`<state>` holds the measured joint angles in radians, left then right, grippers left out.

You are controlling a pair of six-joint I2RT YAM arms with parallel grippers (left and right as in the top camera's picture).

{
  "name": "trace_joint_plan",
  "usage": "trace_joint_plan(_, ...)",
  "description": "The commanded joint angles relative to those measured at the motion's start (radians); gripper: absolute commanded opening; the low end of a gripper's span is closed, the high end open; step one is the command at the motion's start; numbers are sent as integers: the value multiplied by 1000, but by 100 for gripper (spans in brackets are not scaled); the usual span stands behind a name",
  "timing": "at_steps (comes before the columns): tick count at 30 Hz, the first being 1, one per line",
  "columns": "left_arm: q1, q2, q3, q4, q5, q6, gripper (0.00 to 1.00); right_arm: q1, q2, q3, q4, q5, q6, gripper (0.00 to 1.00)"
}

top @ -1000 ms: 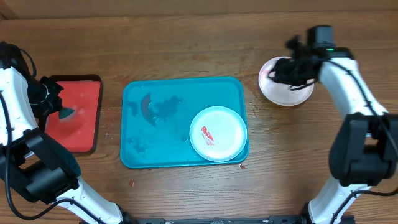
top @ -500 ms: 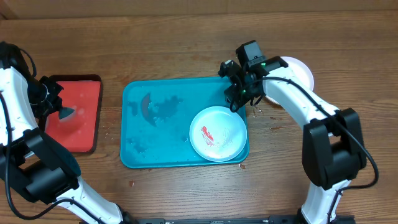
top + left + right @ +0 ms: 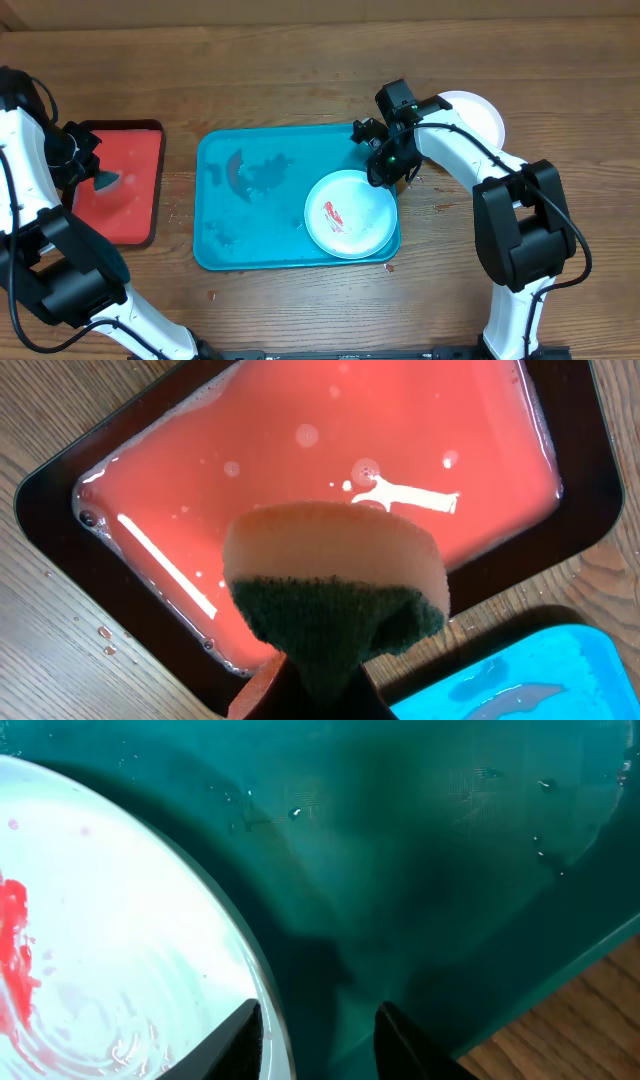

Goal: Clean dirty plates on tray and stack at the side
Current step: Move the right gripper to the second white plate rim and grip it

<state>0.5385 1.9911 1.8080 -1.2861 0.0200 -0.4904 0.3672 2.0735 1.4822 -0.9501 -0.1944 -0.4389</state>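
Right wrist view, lower edge: right fingers (image 3: 235, 1040) parted, straddling the rim of the plate (image 3: 100, 920); one tip over the plate's inner side, the other outside it above the tray (image 3: 430, 840). Not pinched onto the rim. Red smear (image 3: 15, 950) at the plate's left edge of frame

Left wrist view: sponge (image 3: 335, 575) juts up from the bottom edge, tan face above the dark green scrub side, over the red tray (image 3: 60, 490), which holds a shallow pink film with small bubbles. Left fingers clenched on the sponge

Overhead, lower to upper:
- plate, white, with a red smear, in the lower right corner of the teal tray (image 3: 230, 250); wet marks across the tray floor
- left fingers (image 3: 95, 180) over the red tray at left of frame, left of the teal tray
- right fingers at the plate's upper right rim, near the tray's right wall
- second plate (image 3: 478, 112), white, on the table (image 3: 300, 60) upper right, off the tray, partly behind the right arm
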Motion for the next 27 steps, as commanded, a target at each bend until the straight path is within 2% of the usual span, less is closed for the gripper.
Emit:
trace_joint_plan(1,-3,-22,11,4,10,23,4,-2,4,-4,-5,-9,-8,37)
trace_joint_plan(5,-3,-22,11,4,10,23,4,0,5,-4,-70,-23,-8,35)
trace_joint_plan(9,-3,-22,11,5,10,23,4,0,6,-11,-82,-90,-5,27)
trace_joint_plan(14,-3,-22,11,4,20,23,4,6,6,-11,-34,-104,144,14)
trace_joint_plan(17,-3,-22,11,4,35,46,4,25,7,-13,5,-123,186,7)
trace_joint_plan(24,-3,-22,11,4,59,54,4,105,14,-28,171,-121,349,5)
trace_joint_plan(25,-3,-22,11,4,60,62,4,119,14,-28,187,-114,365,6)
trace_joint_plan(27,-4,-22,11,3,60,65,4,139,14,-28,198,-74,373,18)
